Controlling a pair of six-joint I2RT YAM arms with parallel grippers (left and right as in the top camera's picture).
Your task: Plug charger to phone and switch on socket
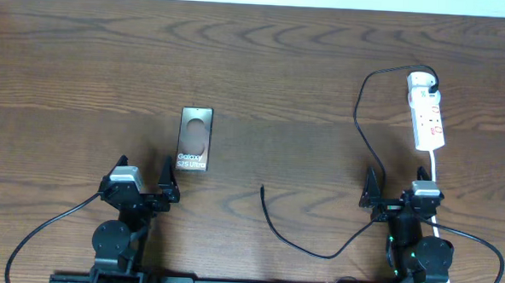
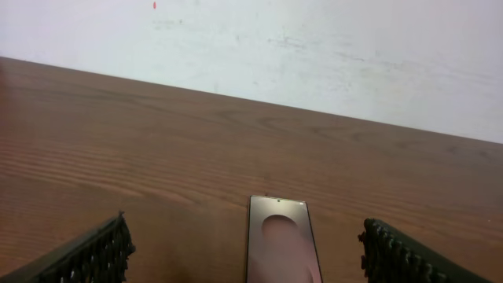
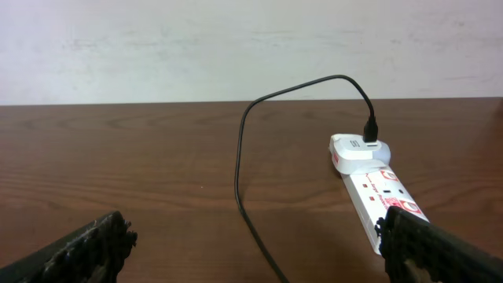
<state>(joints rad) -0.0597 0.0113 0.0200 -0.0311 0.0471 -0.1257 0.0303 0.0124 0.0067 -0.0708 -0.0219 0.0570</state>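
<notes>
On the brown wooden table (image 1: 85,57), the phone (image 1: 195,140) lies flat and face up, its long side running away from the robot. Just short of the phone and slightly to its left, the left gripper (image 1: 145,167) hovers with its jaws spread wide and nothing between them; in the left wrist view the phone sits in the gap ahead of the fingers (image 2: 98,253), touching neither. To the phone's right and a little nearer the robot, the charger cable (image 1: 358,120) ends in its small plug tip (image 1: 262,188), clear of the phone. From there the cable curves past the right gripper (image 1: 397,184), which is far to the phone's right, wide open and empty. Farther right again lies the white power strip (image 1: 427,115), with the cable plugged into an adapter (image 3: 357,148) at its far end.
</notes>
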